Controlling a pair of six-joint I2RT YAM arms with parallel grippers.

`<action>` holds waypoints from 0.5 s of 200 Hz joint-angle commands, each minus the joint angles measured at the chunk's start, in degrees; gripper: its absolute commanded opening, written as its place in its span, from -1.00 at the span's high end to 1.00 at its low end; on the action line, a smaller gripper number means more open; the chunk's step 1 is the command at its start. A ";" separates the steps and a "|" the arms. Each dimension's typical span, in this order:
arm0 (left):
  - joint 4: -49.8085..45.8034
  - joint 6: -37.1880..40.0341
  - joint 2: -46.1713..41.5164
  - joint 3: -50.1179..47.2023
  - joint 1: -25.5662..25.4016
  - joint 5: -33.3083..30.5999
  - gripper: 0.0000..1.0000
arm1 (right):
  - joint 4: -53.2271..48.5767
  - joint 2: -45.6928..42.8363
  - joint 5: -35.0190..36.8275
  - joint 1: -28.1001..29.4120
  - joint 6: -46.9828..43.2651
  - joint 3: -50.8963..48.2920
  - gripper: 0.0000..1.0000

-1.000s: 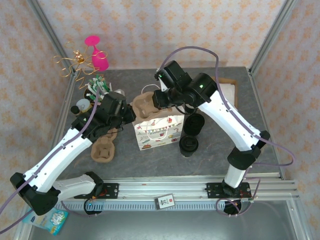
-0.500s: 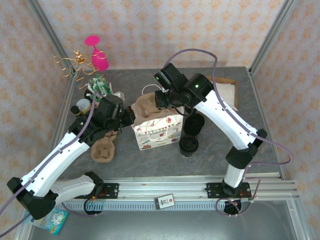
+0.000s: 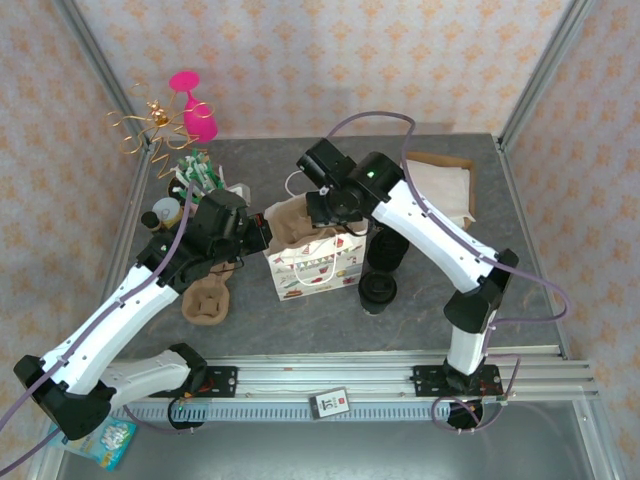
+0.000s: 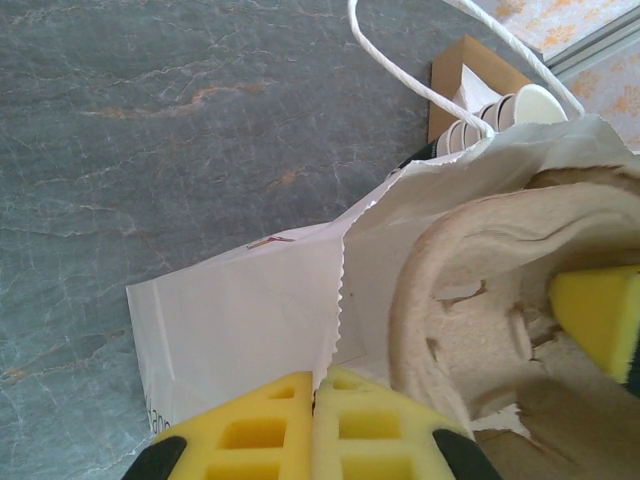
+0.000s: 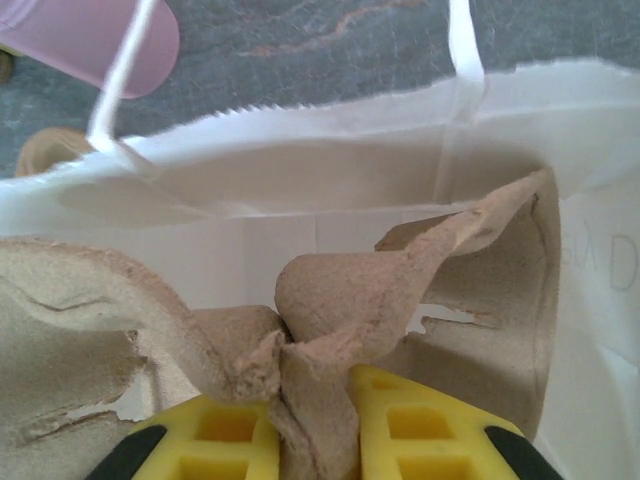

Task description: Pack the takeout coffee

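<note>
Two grips: L fingers (image 4: 250, 435) pinch paper bag (image 3: 310, 265) rim to hold it open; R fingers (image 5: 420, 425) clamp cup carrier (image 5: 340, 290), prob. to seat it inside bag; takeout coffee (image 3: 378, 290) stands just right of bag, unpacked.

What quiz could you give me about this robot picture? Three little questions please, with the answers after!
1. True or false: the right gripper is pinching a cardboard cup carrier.
2. What is the left gripper pinching? A) a pink glass B) the edge of the white paper bag C) a black lid
3. Looking from above, how many cardboard carriers can you count?

Key: 1. True. 2. B. 3. Two: the held one at the bag's mouth, and a spare carrier lying on the table.
</note>
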 commanded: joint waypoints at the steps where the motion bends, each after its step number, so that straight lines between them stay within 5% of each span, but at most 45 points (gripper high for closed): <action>1: 1.79 -0.23 -0.52 0.67 0.17 -1.11 0.92 | -1.24 -3.34 0.84 0.54 2.28 -2.70 0.68; 100: 1.36 2.45 -0.20 1.09 -0.98 3.32 0.93 | -1.17 2.32 4.39 0.97 4.78 4.65 0.63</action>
